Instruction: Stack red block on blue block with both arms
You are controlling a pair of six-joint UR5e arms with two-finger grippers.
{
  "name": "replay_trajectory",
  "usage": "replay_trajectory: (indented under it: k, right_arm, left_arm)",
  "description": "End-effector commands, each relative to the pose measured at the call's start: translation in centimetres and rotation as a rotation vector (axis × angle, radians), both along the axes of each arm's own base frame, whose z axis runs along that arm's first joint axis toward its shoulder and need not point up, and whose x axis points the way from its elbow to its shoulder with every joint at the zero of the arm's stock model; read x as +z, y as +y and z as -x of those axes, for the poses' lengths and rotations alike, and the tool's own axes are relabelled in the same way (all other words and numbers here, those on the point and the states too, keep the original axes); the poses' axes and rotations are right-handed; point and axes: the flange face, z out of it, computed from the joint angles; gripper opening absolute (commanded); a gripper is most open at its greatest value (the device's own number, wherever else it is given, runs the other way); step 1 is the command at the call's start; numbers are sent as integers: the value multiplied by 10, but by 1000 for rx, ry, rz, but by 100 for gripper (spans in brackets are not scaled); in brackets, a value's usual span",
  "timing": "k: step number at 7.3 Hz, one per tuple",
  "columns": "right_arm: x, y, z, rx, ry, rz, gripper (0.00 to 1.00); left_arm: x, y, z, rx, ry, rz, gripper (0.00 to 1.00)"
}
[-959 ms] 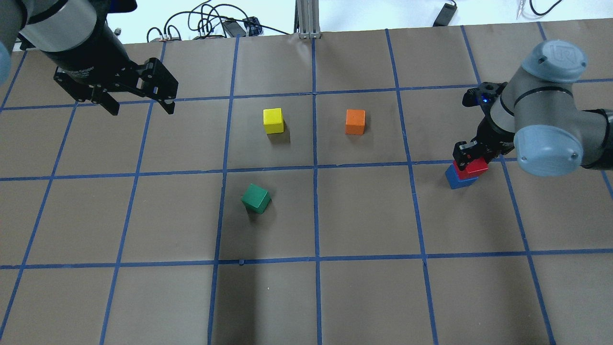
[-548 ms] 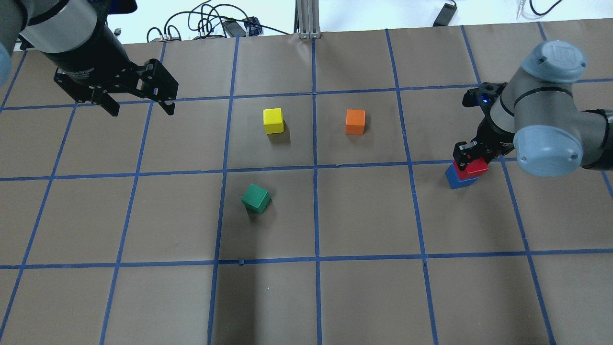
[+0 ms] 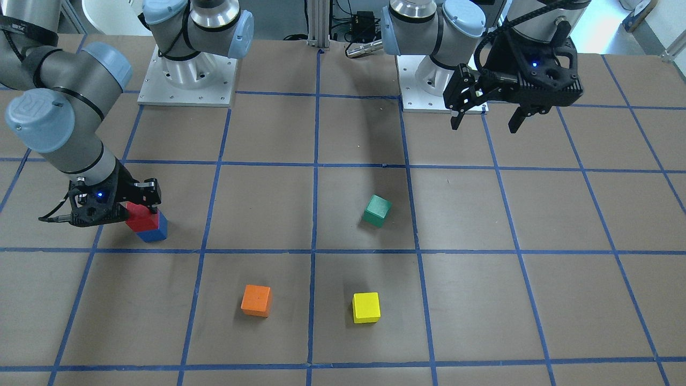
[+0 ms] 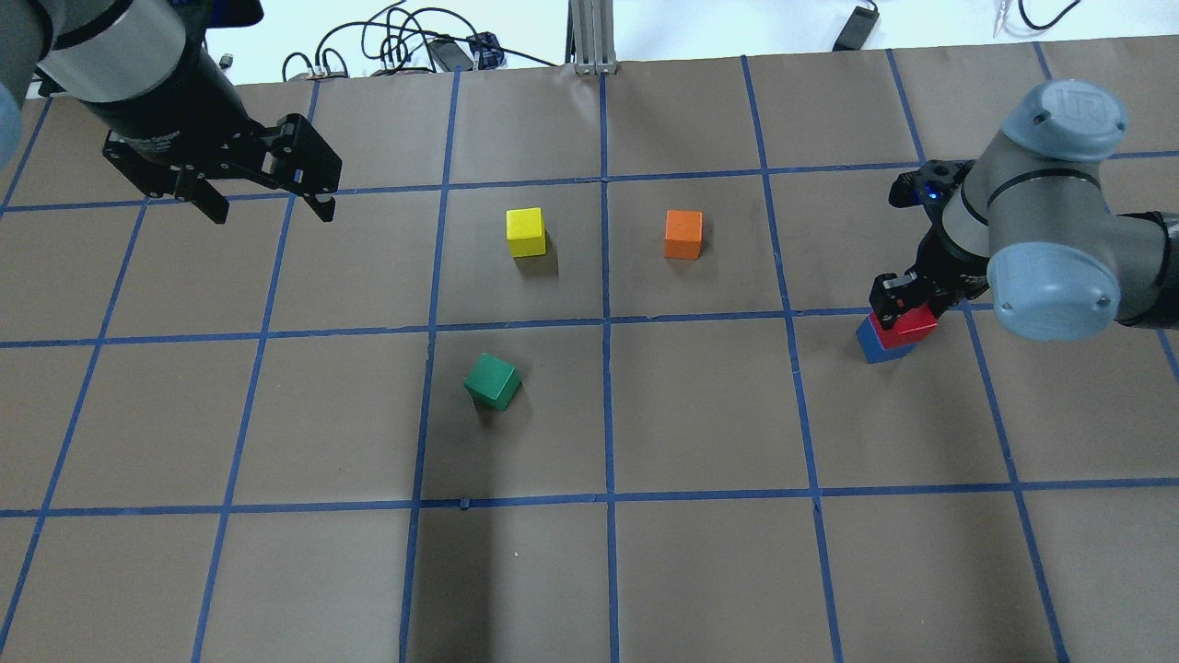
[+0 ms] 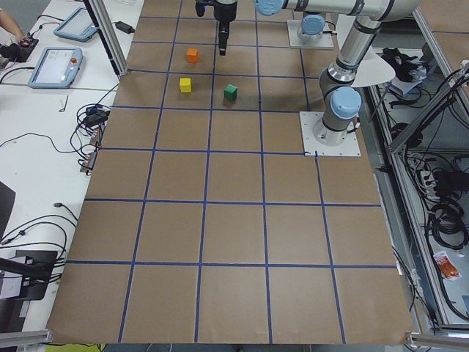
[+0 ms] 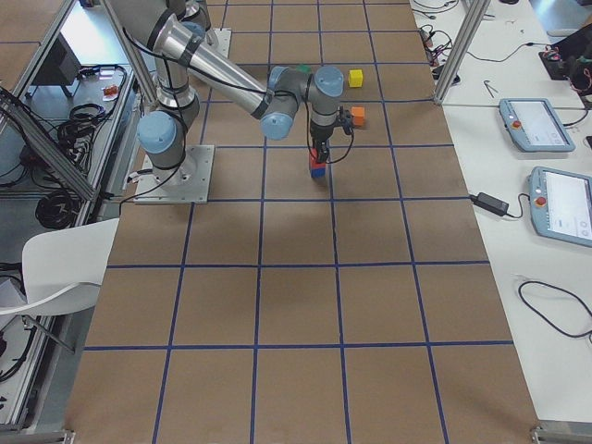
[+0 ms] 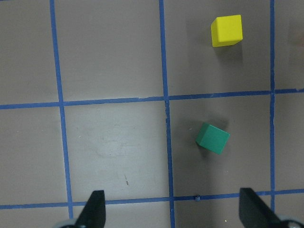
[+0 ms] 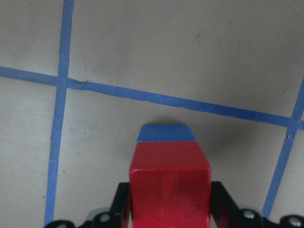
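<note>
Change: almost nothing is shifting since half a second ago; the right hand [image 8: 170, 213] is staying clamped on the red block [image 4: 914, 324], which is sitting on the blue block [image 4: 873, 344].
Desk: brown paper is covering the desk [image 4: 700, 414], and blue tape lines [image 4: 606, 322] are crossing it in a grid.
Room: black cables [image 4: 396, 46] are lying beyond the far edge, beside a metal post [image 4: 589, 37].
Loose blocks: a yellow block [image 4: 525, 232] and an orange block [image 4: 682, 234] are sitting apart mid-desk; a green block [image 4: 492, 381] is sitting nearer, turned askew.
Left arm: the left hand [image 4: 274, 214] is hanging over the far-left squares, fingers spread wide, gripping nothing.
Right arm: it is bending over the stack at the right, hand pointing down, fingers pressing the red block's two sides.
</note>
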Motion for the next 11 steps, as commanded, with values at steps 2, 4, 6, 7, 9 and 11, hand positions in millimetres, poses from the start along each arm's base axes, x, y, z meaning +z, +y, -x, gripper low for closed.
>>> replay_trajectory:
  k: [2,4,6,7,9,11]
  right_arm:
    - [6,-3,1,-19,3,12,91]
    - [40,-10,3,-87,13,36,100]
    - [105,-11,1,-131,-1,-38,100]
    - [149,-9,-6,-181,-2,-48,100]
    - [205,1,-33,-171,-1,-73,100]
    - [211,6,-99,-231,18,-63,100]
  left_arm:
    - [0,-4,0,0,2,18,100]
    - [-1,-6,0,1,2,16,100]
    - [0,-4,1,6,4,18,100]
    - [-2,-7,1,6,3,13,100]
    - [-1,-4,1,2,4,16,100]
    - [-3,-6,1,2,4,12,100]
